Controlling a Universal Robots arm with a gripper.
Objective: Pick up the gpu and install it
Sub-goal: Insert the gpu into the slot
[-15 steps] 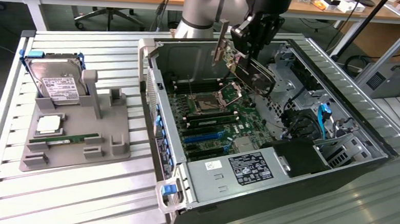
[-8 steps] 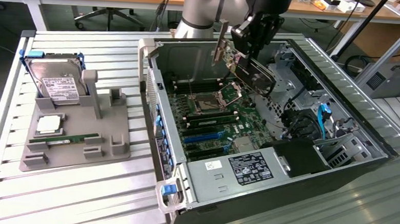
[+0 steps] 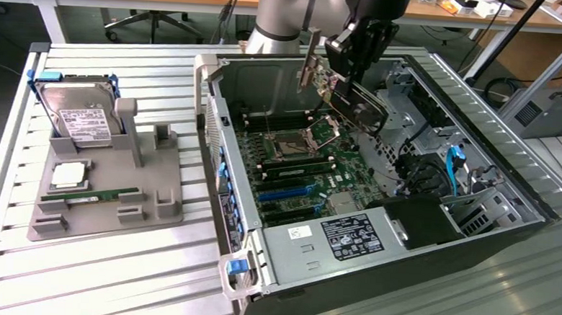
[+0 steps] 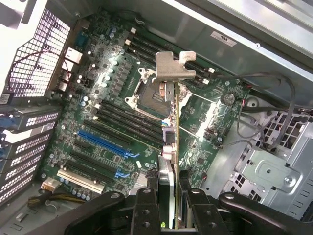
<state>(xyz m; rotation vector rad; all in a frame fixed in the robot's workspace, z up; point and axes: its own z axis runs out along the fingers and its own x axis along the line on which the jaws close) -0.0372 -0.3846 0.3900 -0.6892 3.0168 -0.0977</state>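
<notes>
From my station I see the jaws clamped on the gpu, gripping it by its upper edge. The card hangs clear in the air, tilted, over the open computer case, above the far end of the motherboard and touching nothing below it. Its silver bracket points up and toward the exterior view's left.

In the wrist view I look straight down the gpu edge-on, its bracket at the far end. It hangs over the board beside the CPU socket. The blue expansion slot lies off to one side of the card, apart from it.

The case lies on its side on the tabletop, toward the edge at the exterior view's right. Near the opposite edge stands a grey fixture carrying a hard drive and a green RAM stick.
</notes>
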